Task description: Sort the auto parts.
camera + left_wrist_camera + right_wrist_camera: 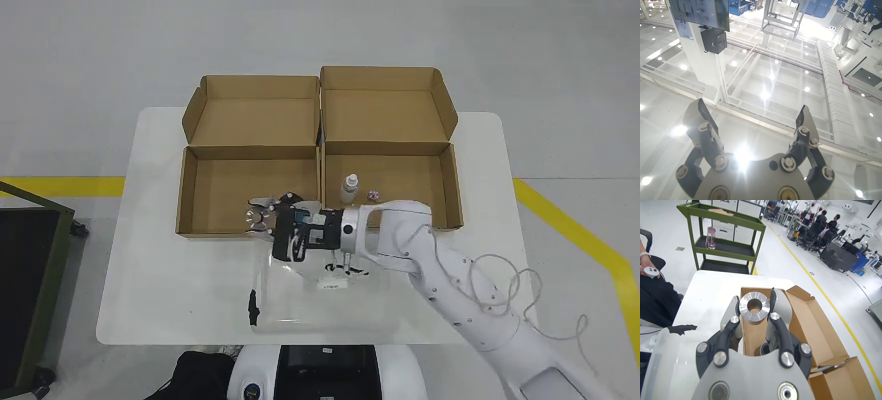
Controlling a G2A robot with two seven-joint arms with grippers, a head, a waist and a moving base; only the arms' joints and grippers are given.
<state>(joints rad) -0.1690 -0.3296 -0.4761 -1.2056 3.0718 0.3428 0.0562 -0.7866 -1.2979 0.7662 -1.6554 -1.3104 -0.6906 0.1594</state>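
Grip: the right gripper (755, 297) squeezes a shiny round metal ring (754, 311) with a hole in the middle, one finger on each side. The ring hangs over the near part of the left brown cardboard box (212, 190). It looks smooth and heavy, so go low before letting go. The left gripper (753, 117) is wide open, holding nothing.

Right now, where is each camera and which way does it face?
Top view: above the arms, looking down at the table; right arm shows, right gripper over a cardboard box.
Left wrist view: on the left wrist, aimed up at the ceiling; left gripper open.
Right wrist view: on the right wrist, facing across the table toward a green cart; gripper shut on a metal ring.
Shared: top and right wrist views both show right gripper, box, table.
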